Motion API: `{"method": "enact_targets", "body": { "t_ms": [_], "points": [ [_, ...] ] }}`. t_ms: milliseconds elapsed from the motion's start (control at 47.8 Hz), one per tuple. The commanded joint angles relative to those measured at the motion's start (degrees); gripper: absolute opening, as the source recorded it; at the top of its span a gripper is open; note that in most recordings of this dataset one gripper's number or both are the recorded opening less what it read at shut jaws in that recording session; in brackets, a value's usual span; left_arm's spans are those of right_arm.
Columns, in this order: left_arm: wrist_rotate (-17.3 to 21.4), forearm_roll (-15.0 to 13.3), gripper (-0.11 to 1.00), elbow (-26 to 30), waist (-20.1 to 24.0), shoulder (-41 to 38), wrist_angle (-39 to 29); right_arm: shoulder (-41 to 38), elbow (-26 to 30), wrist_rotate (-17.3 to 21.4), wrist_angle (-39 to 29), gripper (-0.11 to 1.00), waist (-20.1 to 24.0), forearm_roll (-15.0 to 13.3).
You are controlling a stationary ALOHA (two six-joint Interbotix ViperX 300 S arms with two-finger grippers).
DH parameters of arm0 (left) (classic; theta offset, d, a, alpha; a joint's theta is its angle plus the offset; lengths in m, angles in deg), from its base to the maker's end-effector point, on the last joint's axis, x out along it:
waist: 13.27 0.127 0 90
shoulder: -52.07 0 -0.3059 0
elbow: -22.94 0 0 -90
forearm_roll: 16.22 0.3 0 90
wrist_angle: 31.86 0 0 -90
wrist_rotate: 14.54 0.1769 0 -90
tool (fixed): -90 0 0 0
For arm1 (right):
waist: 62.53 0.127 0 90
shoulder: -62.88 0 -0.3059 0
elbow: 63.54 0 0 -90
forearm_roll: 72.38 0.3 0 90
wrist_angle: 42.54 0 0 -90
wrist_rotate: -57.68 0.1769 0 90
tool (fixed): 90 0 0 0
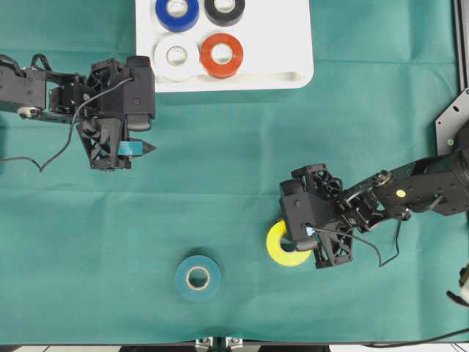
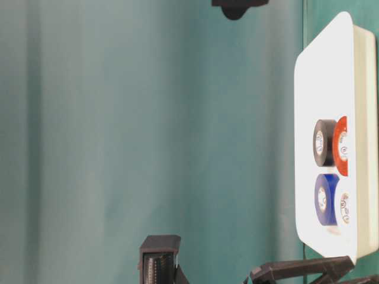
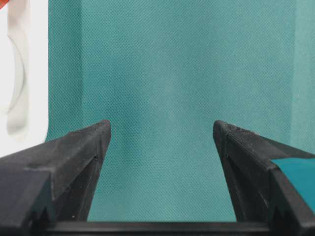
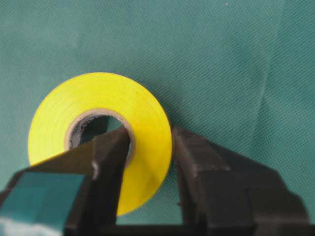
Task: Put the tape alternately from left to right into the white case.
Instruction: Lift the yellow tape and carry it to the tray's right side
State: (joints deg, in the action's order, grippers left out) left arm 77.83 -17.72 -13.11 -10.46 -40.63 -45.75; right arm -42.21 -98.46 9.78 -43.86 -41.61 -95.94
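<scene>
**Inspector:** Tray first. Shallow white plastic case with rounded corners and raised rim (image 1: 293, 73) sits at twelve o'clock on the green cloth-covered table (image 1: 234, 161) in the overhead view, its upper part cut off by the frame. Contents?

**Assistant:** Four rolls of tape inside, lying flat in two rows. Blue roll (image 1: 176, 12) at the far left, black roll (image 1: 224, 9) just beside it to the right. Nearer row: white roll (image 1: 176, 56) on the left, red-orange roll (image 1: 222, 55) on the right, the two touching or nearly so. The table-level view shows the same four (image 2: 324, 142) grouped together in the case (image 2: 314, 89).

**Inspector:** Rolls outside the case?

**Assistant:** Two. Teal roll with a pale core (image 1: 197, 278) lies flat on the cloth at about seven o'clock, well apart from both arms. Yellow roll (image 1: 282, 246) lies at about five o'clock, to the right of the teal one.

**Inspector:** Right gripper?

**Assistant:** Right gripper (image 4: 150, 147) is clenched on the yellow roll (image 4: 98, 98). In its wrist view one finger (image 4: 110, 157) stands inside the pale core and the other against the outer face, pinching the roll's wall between them.

**Inspector:** Left gripper?

**Assistant:** Left gripper (image 1: 139, 150) is released, at nine o'clock, just below the case's left corner. Its wrist view shows both fingers (image 3: 74, 152) spread wide with only bare cloth between them.
</scene>
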Motion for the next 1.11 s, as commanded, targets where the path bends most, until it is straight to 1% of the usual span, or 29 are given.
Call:
{"method": "enact_targets", "body": {
  "t_ms": [0, 356, 670, 816, 963, 1088],
  "points": [
    [-0.1, -0.2, 0.91, 0.4, -0.2, 0.6, 0.4, 1.0, 1.1, 0.0, 0.4, 0.26, 0.2, 0.0],
    [-0.1, -0.2, 0.91, 0.4, -0.4, 0.6, 0.3, 3.4, 1.1, 0.0, 0.3, 0.26, 0.2, 0.0],
    [-0.1, -0.1, 0.91, 0.2, -0.9, 0.7, 0.3, 8.6, 1.2, -0.1, -0.2, 0.26, 0.2, -0.2],
    [-0.2, -0.1, 0.9, 0.2, -1.1, 0.7, 0.3, 10.9, 1.6, -0.2, -3.3, 0.26, -0.7, -0.4],
    [-0.1, -0.1, 0.9, 0.2, -1.3, 0.7, 0.3, 12.0, 2.5, -0.2, -8.5, 0.26, -3.0, -0.7],
    [-0.2, -0.1, 0.9, 0.2, -1.7, 0.7, 0.3, 12.0, 3.3, -0.4, -10.8, 0.26, -5.3, -0.7]
  ]
}}
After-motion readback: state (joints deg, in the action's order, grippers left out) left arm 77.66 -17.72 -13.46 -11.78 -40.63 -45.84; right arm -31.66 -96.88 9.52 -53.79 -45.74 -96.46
